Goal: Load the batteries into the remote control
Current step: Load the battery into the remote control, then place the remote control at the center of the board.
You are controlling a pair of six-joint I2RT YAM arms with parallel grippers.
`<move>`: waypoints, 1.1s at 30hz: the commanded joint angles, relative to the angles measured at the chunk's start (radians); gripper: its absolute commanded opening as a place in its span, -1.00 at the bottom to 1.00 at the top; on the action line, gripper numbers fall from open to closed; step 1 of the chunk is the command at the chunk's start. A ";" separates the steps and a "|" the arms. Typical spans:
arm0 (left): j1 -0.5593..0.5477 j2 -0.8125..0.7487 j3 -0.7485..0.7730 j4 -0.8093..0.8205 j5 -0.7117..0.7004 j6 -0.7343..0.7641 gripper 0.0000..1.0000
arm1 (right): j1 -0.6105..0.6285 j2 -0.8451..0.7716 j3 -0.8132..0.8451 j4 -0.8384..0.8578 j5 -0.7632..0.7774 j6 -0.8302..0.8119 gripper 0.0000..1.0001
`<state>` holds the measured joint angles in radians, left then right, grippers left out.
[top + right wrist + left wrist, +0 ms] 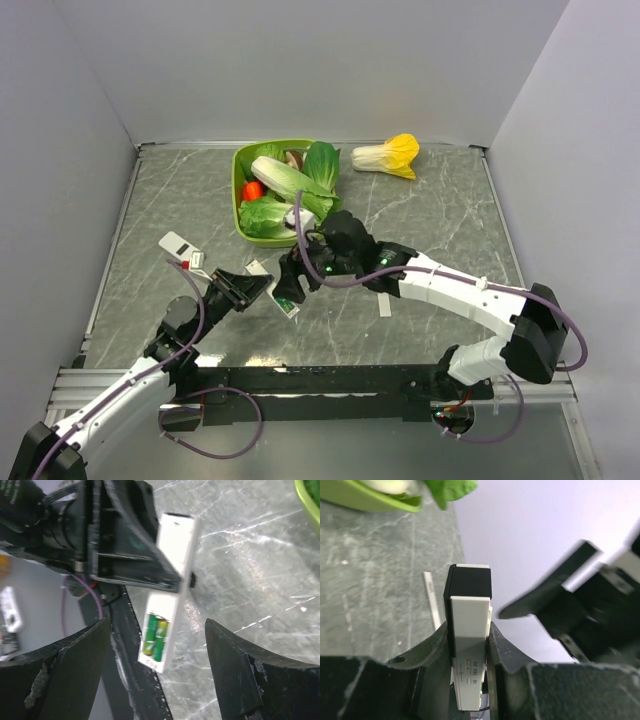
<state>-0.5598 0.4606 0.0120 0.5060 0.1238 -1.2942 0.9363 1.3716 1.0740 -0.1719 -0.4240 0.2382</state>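
Note:
The remote control (468,625) is a white bar with a black end, and my left gripper (468,635) is shut on its lower part, holding it above the table. In the right wrist view its open compartment shows the two green batteries (155,638) lying side by side inside the remote control (172,555). My right gripper (157,655) is open, its fingers (235,665) standing wide on either side of the battery end without touching it. From above, the remote control (284,293) sits between the left gripper (262,288) and the right gripper (305,268).
A green basket (240,190) of leafy vegetables stands at the back centre, with a yellow-white cabbage (388,155) to its right. A white plate with a red plug is part of the left arm's wrist camera mount. A thin white strip (385,305) lies on the table under the right arm.

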 commanded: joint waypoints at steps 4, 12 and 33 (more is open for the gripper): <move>-0.003 0.010 -0.086 -0.052 -0.044 -0.025 -0.98 | 0.136 0.066 0.132 -0.175 0.353 -0.128 0.67; -0.003 -0.022 -0.073 -0.113 -0.062 -0.037 -0.98 | 0.196 0.193 0.213 -0.242 0.478 -0.129 0.65; -0.003 -0.095 -0.015 -0.341 -0.114 0.016 0.71 | 0.199 0.193 0.150 -0.288 0.524 -0.261 -0.91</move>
<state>-0.5602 0.4000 0.0132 0.2920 0.0521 -1.3170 1.1625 1.6344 1.2701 -0.4450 0.0563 0.0738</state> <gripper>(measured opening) 0.712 0.384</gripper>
